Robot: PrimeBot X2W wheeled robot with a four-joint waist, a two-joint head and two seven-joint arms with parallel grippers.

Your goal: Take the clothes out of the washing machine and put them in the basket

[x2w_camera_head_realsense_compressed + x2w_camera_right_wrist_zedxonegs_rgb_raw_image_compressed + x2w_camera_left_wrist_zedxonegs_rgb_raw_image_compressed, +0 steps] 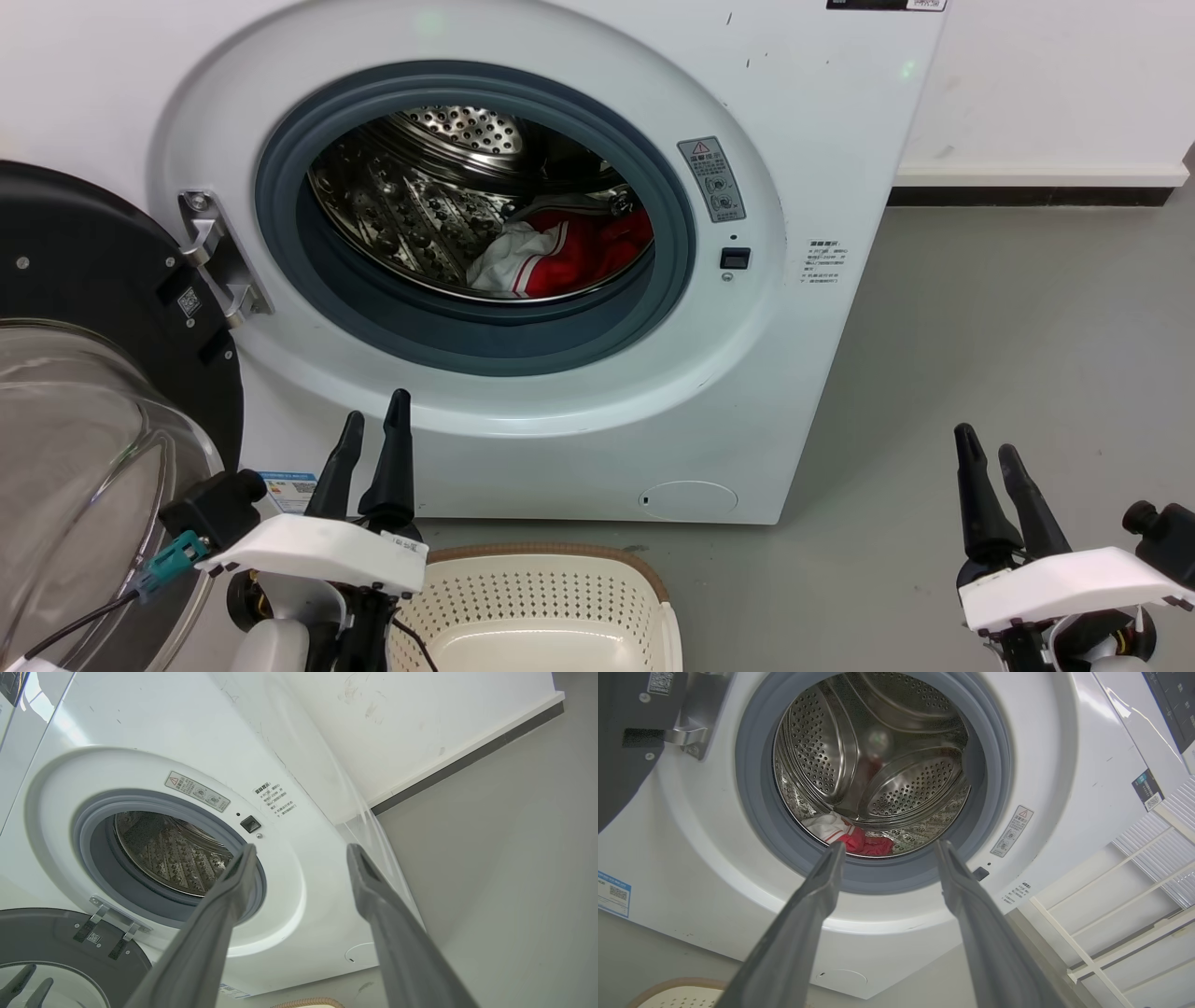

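The white washing machine (794, 112) stands ahead with its door swung open to the left. Red and white clothes (560, 254) lie at the bottom right of the steel drum, and the left wrist view catches the clothes (850, 835) low in the drum too. The cream basket (541, 607) with a brown rim sits on the floor in front of the machine. My left gripper (375, 418) is open and empty, low at the left, below the porthole. My right gripper (987, 453) is open and empty over the floor at the far right, beside the machine (117, 728).
The open glass door (84, 420) with its black frame juts out at the left, close to my left arm. Grey floor (1008, 327) stretches to the right of the machine, up to a white wall with a dark skirting.
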